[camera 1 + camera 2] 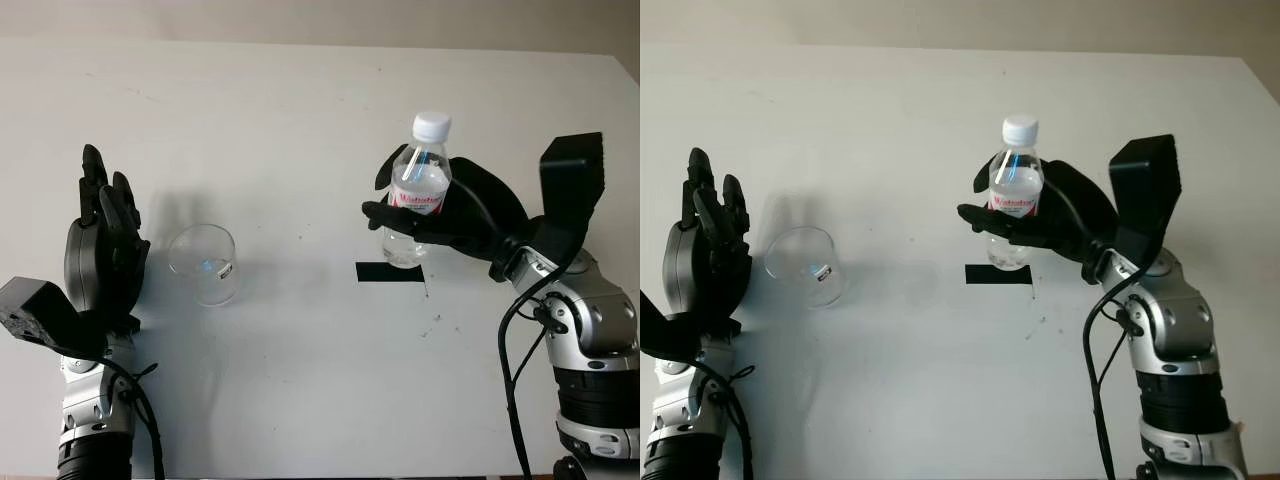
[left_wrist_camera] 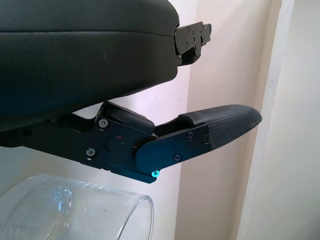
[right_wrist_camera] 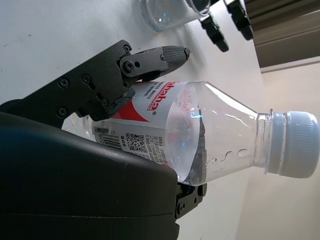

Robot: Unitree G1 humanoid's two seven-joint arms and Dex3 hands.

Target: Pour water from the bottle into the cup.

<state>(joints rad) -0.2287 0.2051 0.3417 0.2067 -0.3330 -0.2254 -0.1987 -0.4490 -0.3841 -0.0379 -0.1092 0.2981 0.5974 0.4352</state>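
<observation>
Capped bottle (image 1: 417, 190) upright (cup (image 1: 204, 263) apart)

- The cup (image 1: 204, 263) stood on the table (image 1: 300, 130), just right of the left hand (image 1: 103, 250).
- The bottle (image 1: 416, 190) stood upright, well right of it, within the right hand (image 1: 450, 215), above a tape strip (image 1: 390, 272).

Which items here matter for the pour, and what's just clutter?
In the job:
- bottle, capped, upright, held by the right hand
- cup, on the table beside the open left hand

Lying about:
- black tape strip on the table, under the bottle
</observation>
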